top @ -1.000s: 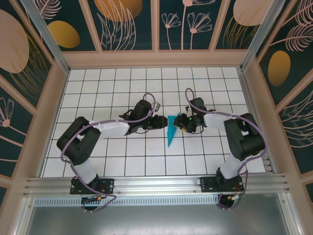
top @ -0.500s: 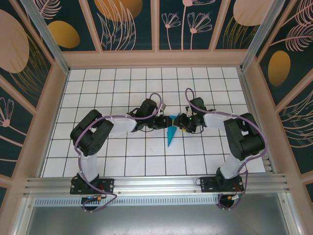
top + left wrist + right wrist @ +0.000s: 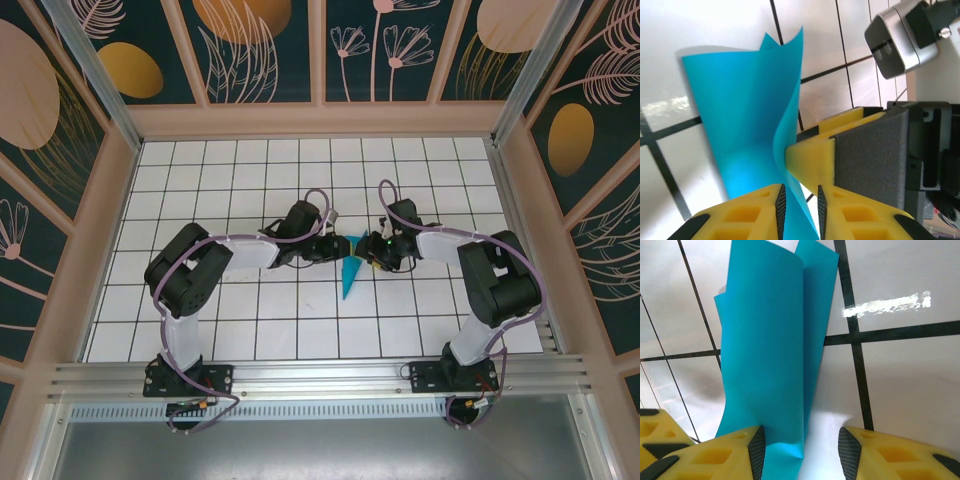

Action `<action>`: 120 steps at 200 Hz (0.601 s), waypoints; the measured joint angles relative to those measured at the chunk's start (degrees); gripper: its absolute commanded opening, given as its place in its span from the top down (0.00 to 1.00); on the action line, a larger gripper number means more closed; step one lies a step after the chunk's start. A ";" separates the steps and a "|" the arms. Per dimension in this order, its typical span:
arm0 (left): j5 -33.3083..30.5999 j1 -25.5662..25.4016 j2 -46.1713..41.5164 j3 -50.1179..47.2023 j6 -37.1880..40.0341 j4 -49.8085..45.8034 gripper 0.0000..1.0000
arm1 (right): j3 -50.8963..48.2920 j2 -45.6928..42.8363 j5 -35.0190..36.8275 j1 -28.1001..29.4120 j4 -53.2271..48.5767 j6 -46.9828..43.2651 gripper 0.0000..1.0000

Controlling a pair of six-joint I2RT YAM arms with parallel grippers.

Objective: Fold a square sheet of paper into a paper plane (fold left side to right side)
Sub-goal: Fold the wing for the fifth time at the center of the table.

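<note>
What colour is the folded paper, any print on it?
Plain teal-blue paper, no markings; the right wrist view shows it best.

Left gripper (image 3: 799,202): jaws narrowly apart | right gripper (image 3: 800,445): jaws half spread | pose: elbows bent, wrists low, tips facing.

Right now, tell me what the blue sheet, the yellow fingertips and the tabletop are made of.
Blue sheet: thin matte paper; it curls and holds creases.
Yellow fingertips: probably moulded plastic, matte, with hollow pockets.
Tabletop: glossy white surface with black grid lines, perhaps laminate or tile; glare streaks show.
</note>
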 measured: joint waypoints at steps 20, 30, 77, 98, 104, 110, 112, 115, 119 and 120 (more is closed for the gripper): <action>-0.59 0.50 0.00 -0.50 0.00 0.22 0.73 | 0.07 0.00 0.00 0.02 -0.04 0.00 0.52; -1.01 0.66 0.00 -0.59 0.00 0.22 0.73 | 0.13 0.00 0.00 0.00 -0.22 0.00 0.52; -1.11 0.81 0.00 -0.61 -0.46 1.27 0.71 | 0.33 0.13 0.00 0.02 -0.46 0.00 0.52; -0.81 0.81 0.09 -0.59 -0.63 1.57 0.70 | 0.33 0.17 -0.02 0.00 -0.46 0.00 0.52; -0.68 0.81 0.17 -0.59 -0.68 1.75 0.70 | 0.33 0.17 -0.02 0.02 -0.46 0.00 0.52; -0.46 0.81 0.33 -0.59 -0.74 1.90 0.70 | 0.33 0.17 -0.02 0.00 -0.46 0.00 0.52; -0.37 0.81 0.42 -0.59 -0.83 1.99 0.70 | 0.33 0.17 -0.02 0.00 -0.46 0.00 0.52; -0.24 0.81 0.52 -0.59 -0.83 2.05 0.70 | 0.33 0.17 -0.02 0.02 -0.46 0.00 0.52; -0.13 0.81 0.70 -0.59 -0.85 2.25 0.70 | 0.35 0.20 -0.02 0.00 -0.46 0.00 0.52; -0.09 0.81 0.72 -0.59 -0.85 2.25 0.70 | 0.35 0.20 -0.02 0.02 -0.46 -0.02 0.52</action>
